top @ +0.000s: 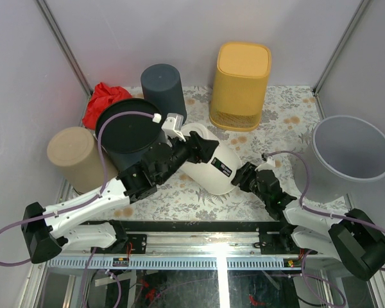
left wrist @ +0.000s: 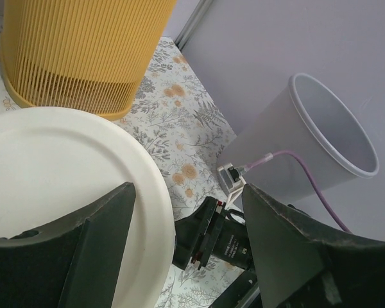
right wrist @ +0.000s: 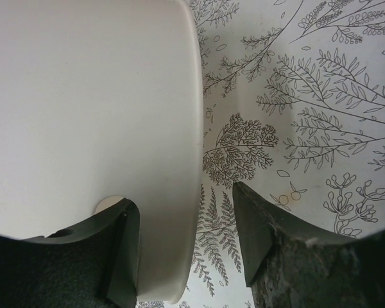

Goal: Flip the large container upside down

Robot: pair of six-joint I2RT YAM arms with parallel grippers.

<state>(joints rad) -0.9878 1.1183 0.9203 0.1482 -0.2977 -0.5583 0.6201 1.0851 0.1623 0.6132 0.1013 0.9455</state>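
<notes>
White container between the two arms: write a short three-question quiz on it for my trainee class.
1. True or false: the white container stands upright.
2. The bin on the far right is: A grey, B red, C green.
3. Fill in: the left tool and the right tool both have jaws that are ____.
Key: 1 false, it lies tilted on its side; 2 A; 3 open.

Top view bright, evenly and diffusely lit from above; shadows on the counter (top: 289, 128) are soft. Strong glare on the metal rail (top: 221, 249). Wrist views: left gripper's fingers (left wrist: 96, 250) and right gripper's fingers (right wrist: 269, 256) dark, soft-focused; white container (right wrist: 83, 115) nearly washed out.
</notes>
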